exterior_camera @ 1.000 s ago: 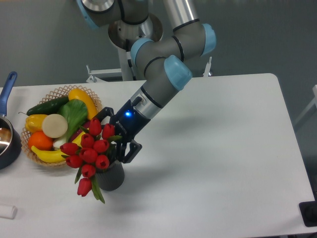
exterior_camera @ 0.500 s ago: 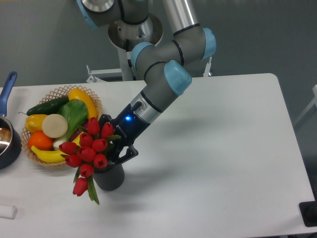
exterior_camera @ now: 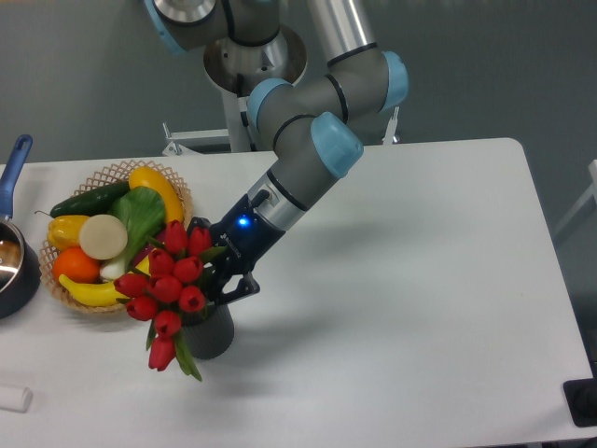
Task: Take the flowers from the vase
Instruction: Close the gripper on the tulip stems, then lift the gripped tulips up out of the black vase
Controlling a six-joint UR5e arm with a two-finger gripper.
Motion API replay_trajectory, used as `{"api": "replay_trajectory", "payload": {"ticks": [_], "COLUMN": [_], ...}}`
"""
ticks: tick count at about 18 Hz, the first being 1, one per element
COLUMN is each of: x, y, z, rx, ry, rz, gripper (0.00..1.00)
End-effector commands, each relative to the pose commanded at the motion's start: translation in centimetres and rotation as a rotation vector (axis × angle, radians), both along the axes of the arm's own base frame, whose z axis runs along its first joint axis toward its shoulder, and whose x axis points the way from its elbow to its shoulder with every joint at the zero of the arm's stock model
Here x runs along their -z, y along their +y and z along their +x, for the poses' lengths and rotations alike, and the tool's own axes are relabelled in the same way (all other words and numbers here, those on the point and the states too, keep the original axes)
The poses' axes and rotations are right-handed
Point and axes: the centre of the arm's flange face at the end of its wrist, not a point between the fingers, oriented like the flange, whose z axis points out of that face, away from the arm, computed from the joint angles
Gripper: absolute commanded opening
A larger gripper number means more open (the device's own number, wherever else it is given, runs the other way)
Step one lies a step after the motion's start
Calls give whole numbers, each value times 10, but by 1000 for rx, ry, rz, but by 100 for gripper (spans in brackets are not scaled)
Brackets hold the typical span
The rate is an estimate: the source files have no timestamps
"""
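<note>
We see our gripper (exterior_camera: 216, 280) with its fingers clamped on the tulips (exterior_camera: 168, 285) just above the ribbed grey vase (exterior_camera: 210, 334). The stems sit in the vase, beside the wicker basket (exterior_camera: 112, 174) on the desk (exterior_camera: 420, 299).

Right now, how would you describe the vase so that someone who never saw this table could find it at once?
Start from the wicker basket of fruit and vegetables at the table's left side. Just to its right, nearer the front edge, below the robot's hand, stands the vase. It is the small dark grey cylinder with red flowers coming out of it, unlike the blue-handled saucepan at the far left.
</note>
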Motion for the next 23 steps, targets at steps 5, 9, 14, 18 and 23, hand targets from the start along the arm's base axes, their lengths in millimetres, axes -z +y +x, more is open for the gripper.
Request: {"api": "replay_trajectory", "payload": {"ticks": [5,9,14,18,23], "x": [-35,-52,-83,-102,-128], "y": [-6,-6,-3,-4,-10], "z": [1,2,-1,-3,-1], "rx": [-65,-82,-97,-113,-139], "ry": [-33,-38,-62,-72,-74], "rz": [-1,6,49,67,83], "gripper": [44,44,44,44,44]}}
